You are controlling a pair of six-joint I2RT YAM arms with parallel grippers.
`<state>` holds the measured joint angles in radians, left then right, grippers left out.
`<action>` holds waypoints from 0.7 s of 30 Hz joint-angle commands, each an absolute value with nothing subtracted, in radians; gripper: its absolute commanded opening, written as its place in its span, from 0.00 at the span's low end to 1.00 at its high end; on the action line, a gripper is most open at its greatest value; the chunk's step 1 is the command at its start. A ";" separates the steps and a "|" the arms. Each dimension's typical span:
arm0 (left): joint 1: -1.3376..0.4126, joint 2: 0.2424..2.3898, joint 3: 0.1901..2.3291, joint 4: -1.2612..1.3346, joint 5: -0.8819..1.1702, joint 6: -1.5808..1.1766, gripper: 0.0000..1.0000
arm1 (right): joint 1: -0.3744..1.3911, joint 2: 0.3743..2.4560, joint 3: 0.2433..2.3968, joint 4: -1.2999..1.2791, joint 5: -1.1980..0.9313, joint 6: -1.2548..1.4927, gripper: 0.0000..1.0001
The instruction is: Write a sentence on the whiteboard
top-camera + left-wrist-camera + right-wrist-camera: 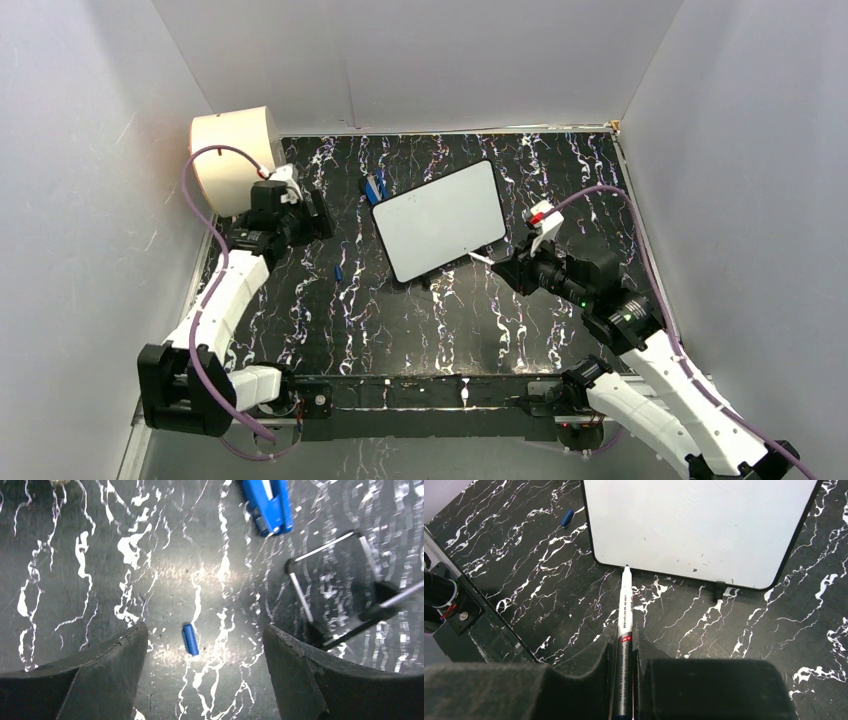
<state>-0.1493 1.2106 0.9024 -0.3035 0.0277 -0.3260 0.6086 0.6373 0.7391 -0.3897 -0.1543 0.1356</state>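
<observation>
Whiteboard point(440, 220) mid-tabletop point(420, 340), blank: no sentence yet! Right pincer point(625, 642) clamps the marker point(626, 597), tip at the board's 5 o'clock edge; left pincer point(205, 630) gapes wide above the cap point(190, 639).

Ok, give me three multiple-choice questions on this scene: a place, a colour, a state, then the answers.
1. Where is the cream drum? A: far left corner. B: near right corner. C: between the arm bases.
2. What colour is the small loose cap? A: red. B: blue. C: yellow.
3. What is the right gripper doing? A: open, empty. B: shut on the marker. C: shut on an eraser.
Answers: 1 A, it stands by the far left walls; 2 B, the left wrist view shows it blue; 3 B, its fingers clamp the marker's barrel.
</observation>
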 commanded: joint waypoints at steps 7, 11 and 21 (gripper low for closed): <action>-0.011 1.094 0.882 -0.098 0.477 -0.369 0.83 | 0.627 0.725 0.794 -0.214 -0.173 0.196 0.00; -0.002 1.099 0.887 -0.045 0.607 -0.380 0.83 | 0.656 0.750 0.789 -0.173 -0.141 0.223 0.00; -0.002 1.131 0.881 0.091 0.766 -0.434 0.83 | 0.765 0.789 0.798 -0.152 0.009 0.239 0.00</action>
<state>-0.0067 1.1370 0.8898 -0.0101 0.6598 -0.4034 0.7227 0.7918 0.7567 -0.2245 -0.0734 0.2195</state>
